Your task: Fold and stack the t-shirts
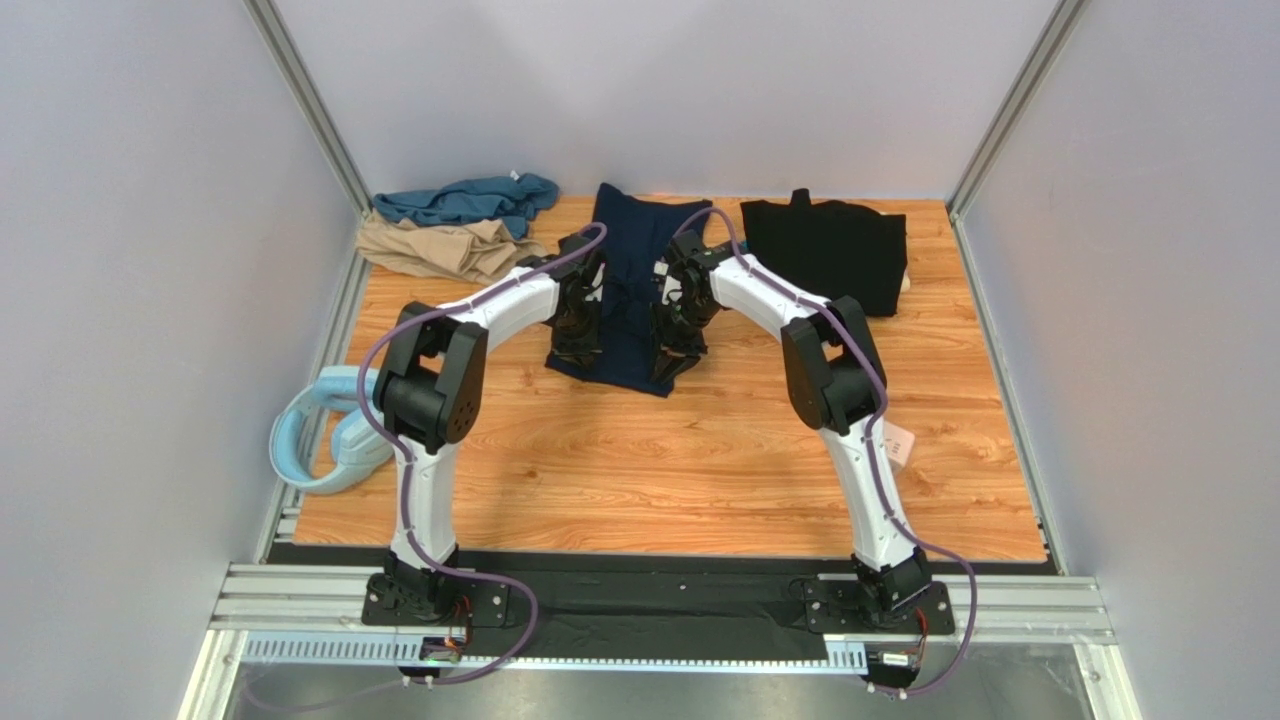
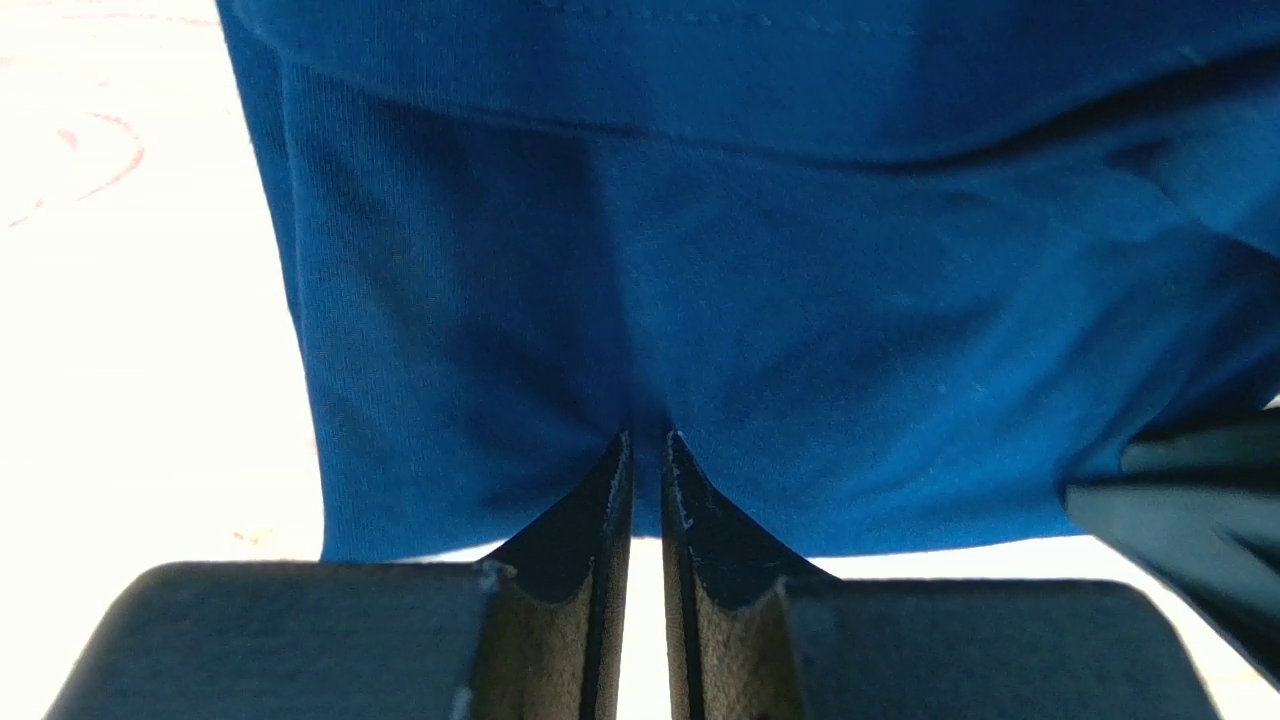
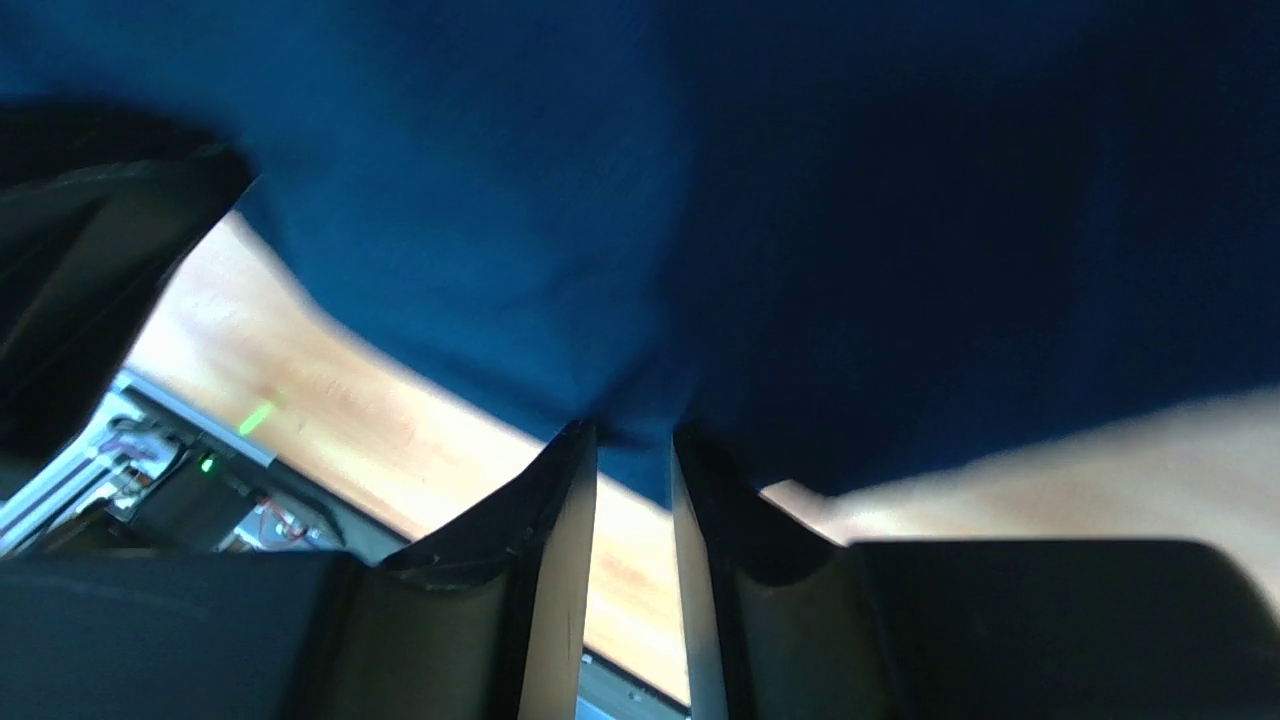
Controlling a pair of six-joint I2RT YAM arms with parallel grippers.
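Grippers both pinching the near edge of the navy t-shirt (image 1: 631, 240), toward the back of the table (image 1: 676, 480)

Left gripper (image 2: 646, 438) and right gripper (image 3: 631, 428) sit side by side, each with its jaws nearly together and a fold of the blue cloth clamped at the tips. Black t-shirt (image 1: 824, 252) lies flat just beside it at the back right. Teal t-shirt (image 1: 466, 198) and tan t-shirt (image 1: 436, 248) are crumpled together in the back left corner, and a pale blue ring (image 1: 316, 435) hangs off the left edge. A wide strip of wood shows between the lifted hem and the arm bases.
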